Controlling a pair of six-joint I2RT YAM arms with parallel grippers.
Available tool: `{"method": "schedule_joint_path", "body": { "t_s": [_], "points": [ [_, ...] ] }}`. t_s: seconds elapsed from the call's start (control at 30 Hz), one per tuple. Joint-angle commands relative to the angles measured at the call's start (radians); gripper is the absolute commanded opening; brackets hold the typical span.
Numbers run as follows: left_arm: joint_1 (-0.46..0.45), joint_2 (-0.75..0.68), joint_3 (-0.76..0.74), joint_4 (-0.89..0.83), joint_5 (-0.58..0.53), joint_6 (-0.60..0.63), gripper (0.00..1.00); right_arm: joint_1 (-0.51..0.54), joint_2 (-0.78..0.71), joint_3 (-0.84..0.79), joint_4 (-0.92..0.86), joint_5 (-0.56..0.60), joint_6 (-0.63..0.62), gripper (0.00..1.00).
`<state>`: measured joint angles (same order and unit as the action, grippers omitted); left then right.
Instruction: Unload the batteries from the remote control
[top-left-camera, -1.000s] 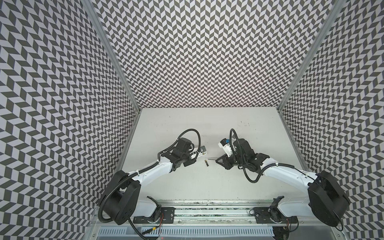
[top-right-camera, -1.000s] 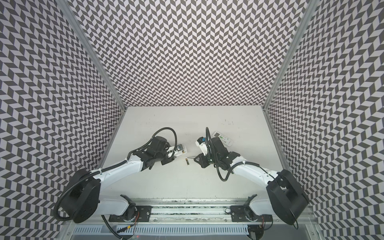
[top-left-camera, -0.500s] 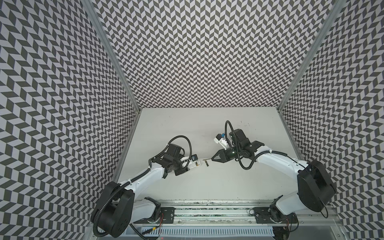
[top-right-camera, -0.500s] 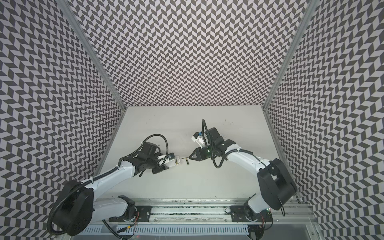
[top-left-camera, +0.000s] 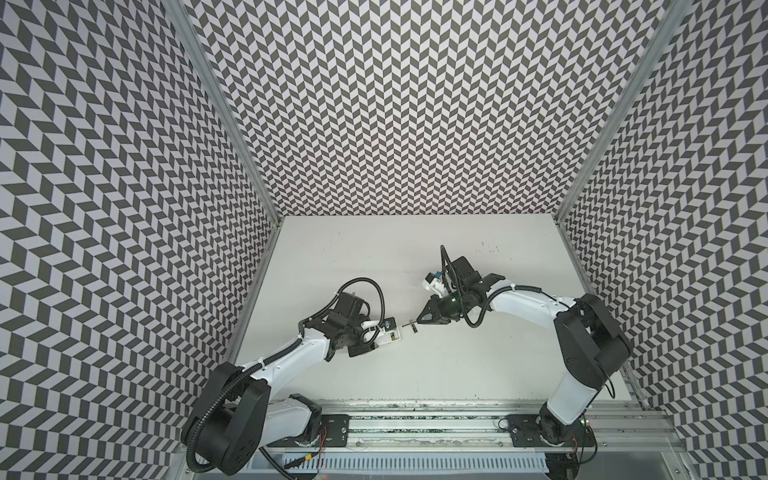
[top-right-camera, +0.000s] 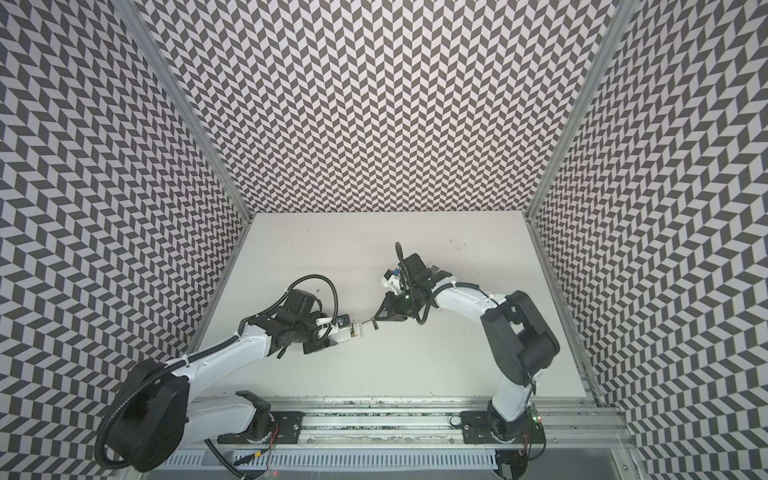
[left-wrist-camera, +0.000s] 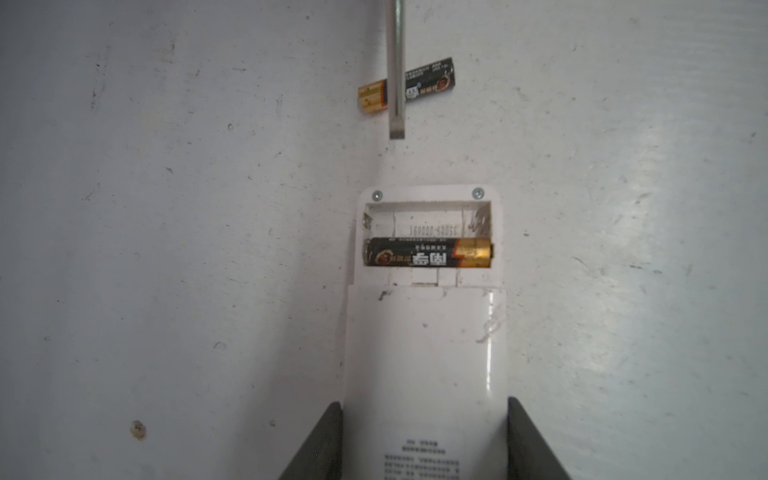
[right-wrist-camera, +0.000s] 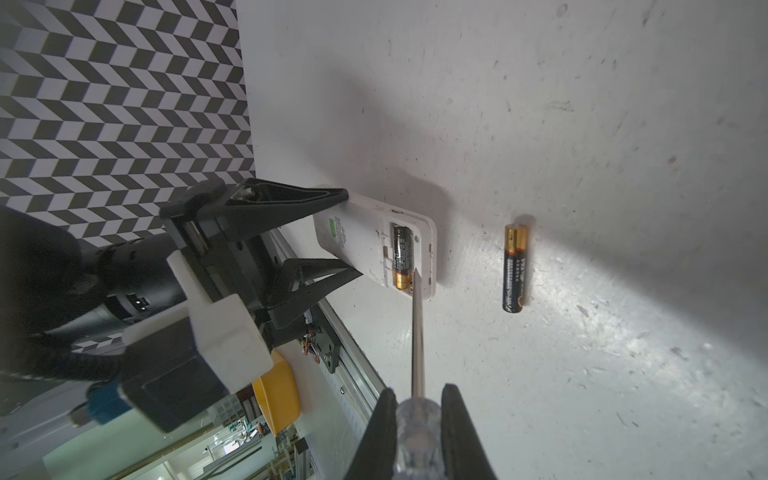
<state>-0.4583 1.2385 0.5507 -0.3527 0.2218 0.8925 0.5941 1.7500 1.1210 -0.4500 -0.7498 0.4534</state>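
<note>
My left gripper is shut on the white remote control, held back side up with its cover off. In the open compartment one black, gold-ended battery lies in the nearer slot, and the other slot is empty. A second battery lies loose on the table just past the remote's end. My right gripper is shut on the clear handle of a screwdriver. Its shaft crosses above the loose battery, and the tip hangs a short way off the compartment.
Chevron-patterned walls enclose the white table on three sides. An aluminium rail carrying both arm bases runs along the front edge. Both arms meet near the table's middle.
My left gripper has drawn the remote back toward the front of the table. The right arm has lifted its elbow and swung the screwdriver tip over the loose battery toward the remote.
</note>
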Motion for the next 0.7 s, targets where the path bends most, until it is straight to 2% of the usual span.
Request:
{"method": "schedule_joint_path", "body": {
  "t_s": [0.0, 0.67],
  "points": [
    [-0.011, -0.016, -0.011, 0.042, -0.002, 0.015, 0.0, 0.014, 0.027, 0.05, -0.012, -0.026, 0.008, 0.0],
    [-0.029, -0.004, -0.011, 0.035, -0.017, 0.02, 0.0, 0.039, 0.146, 0.039, 0.038, -0.044, 0.018, 0.0]
  ]
}}
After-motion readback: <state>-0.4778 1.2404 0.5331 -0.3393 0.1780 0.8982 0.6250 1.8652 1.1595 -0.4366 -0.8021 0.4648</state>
